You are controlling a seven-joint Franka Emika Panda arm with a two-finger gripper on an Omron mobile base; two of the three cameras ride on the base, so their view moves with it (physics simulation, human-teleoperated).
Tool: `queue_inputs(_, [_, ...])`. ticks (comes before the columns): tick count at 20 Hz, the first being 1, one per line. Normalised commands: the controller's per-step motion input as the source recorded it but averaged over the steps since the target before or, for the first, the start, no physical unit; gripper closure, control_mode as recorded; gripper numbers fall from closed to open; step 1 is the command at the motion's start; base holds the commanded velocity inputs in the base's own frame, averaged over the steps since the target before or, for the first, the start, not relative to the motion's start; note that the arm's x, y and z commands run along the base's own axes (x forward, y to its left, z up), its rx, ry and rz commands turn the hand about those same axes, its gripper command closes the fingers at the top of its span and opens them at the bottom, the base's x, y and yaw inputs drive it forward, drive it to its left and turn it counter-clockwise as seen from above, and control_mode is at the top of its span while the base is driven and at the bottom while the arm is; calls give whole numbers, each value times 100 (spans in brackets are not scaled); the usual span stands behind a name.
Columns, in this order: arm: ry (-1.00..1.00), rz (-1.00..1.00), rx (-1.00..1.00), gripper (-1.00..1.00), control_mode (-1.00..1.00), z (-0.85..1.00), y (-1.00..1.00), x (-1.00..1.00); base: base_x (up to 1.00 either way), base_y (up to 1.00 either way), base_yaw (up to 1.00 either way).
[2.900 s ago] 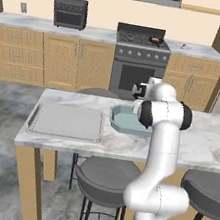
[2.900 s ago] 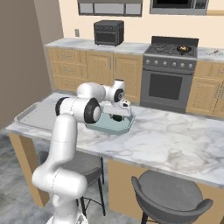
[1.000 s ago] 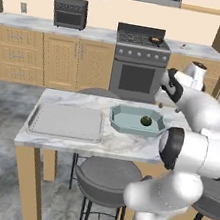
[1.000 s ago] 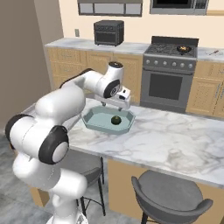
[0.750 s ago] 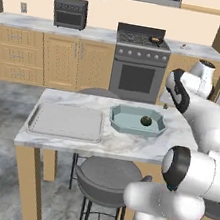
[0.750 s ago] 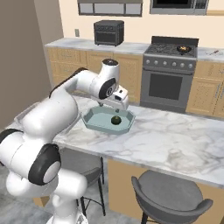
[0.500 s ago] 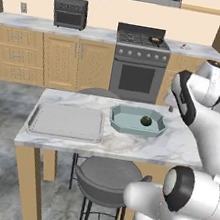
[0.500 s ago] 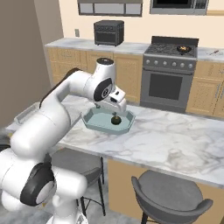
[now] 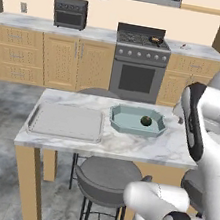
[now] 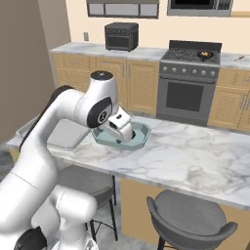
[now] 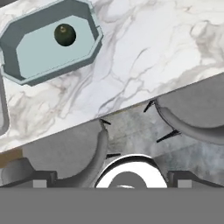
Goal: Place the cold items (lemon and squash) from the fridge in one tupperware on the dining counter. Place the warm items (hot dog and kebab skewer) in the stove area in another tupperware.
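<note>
The arm had swung up and away from the tub point(image 9: 136, 121) on the counter point(image 9: 141, 146). Its jaws were spread wide and held nothing. A dark green squash point(image 9: 145, 120) sat inside the tub. The lemon was likely next, from the fridge.

Dark round squash point(image 9: 145, 120) lies inside pale teal tupperware point(image 9: 124, 126) on counter
</note>
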Motion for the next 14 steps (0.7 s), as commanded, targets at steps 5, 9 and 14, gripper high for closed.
queue_inputs(5, [-5, -12, -1, -100, -100, -2, 14, -100, 0, 0, 0])
queue_inputs(9, [-8, 0, 0, -100, 100, -2, 1, -25, -75, 1, 2])
queue_inputs(14, [0, 0, 0, -100, 100, 0, 0, 0, -67, -56, -5])
